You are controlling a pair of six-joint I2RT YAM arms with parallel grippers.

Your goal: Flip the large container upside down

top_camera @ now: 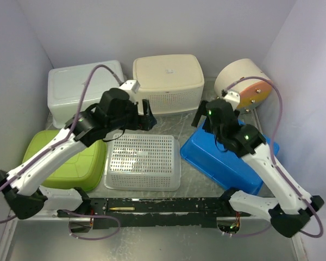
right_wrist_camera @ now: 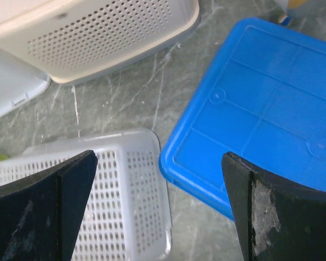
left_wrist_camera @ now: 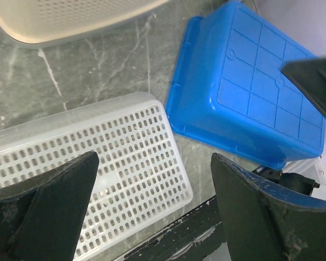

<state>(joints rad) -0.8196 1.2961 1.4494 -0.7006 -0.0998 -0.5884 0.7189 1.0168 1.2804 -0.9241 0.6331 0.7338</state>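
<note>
Your table (top_camera: pixel 186 124) is crowded with tubs, and all those you can judge show their bases. At the back stand a cream perforated basket (top_camera: pixel 167 81) and, on its left, a plain white bin (top_camera: pixel 79 89). A green bin (top_camera: pixel 89 163) lies at the near left, partly under your left arm. The blue container (top_camera: pixel 228 163) sits at the right, turned at an angle to the others, its ribbed underside facing up. From these views you cannot tell whether its rim lies flat all round. Between green and blue lies a white perforated basket (top_camera: pixel 143 160), close beside the blue one's corner but apart from it. A round tan tub (top_camera: pixel 242 76) lies on its side in the far right corner. Your left gripper (left_wrist_camera: pixel 152 163) hangs over the far edge of the white perforated basket, jaws spread wide with nothing between them. Your right gripper (right_wrist_camera: pixel 158 157) is just as wide and empty, poised above the far left corner of the blue container, not touching it.
</note>
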